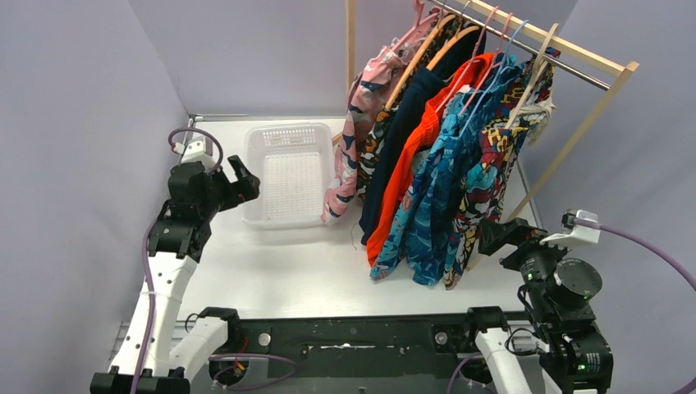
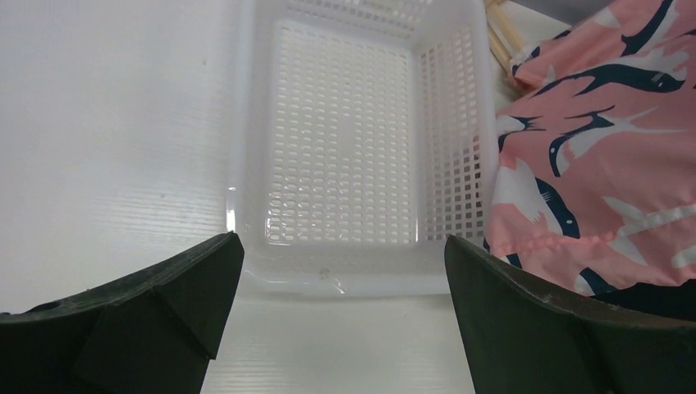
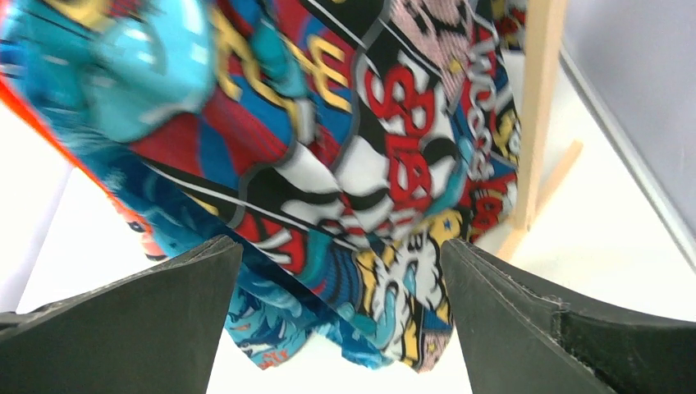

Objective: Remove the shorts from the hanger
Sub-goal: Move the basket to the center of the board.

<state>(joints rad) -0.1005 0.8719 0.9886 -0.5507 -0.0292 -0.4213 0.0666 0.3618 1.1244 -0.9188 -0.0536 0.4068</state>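
My left gripper [image 2: 341,246] was spread wide by the basket [image 2: 238,164], my right gripper [image 3: 341,244] spread wide by the shorts [image 3: 361,164], both empty.

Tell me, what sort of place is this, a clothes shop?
Probably a robot test booth, not a shop: plain lilac walls box in a white table, a left arm and a right arm are bolted at its near edge, and a small wooden rail of hung shorts stands beside a white basket.

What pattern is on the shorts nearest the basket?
The shorts are pink with navy-white fish shapes; clearest in left wrist view.
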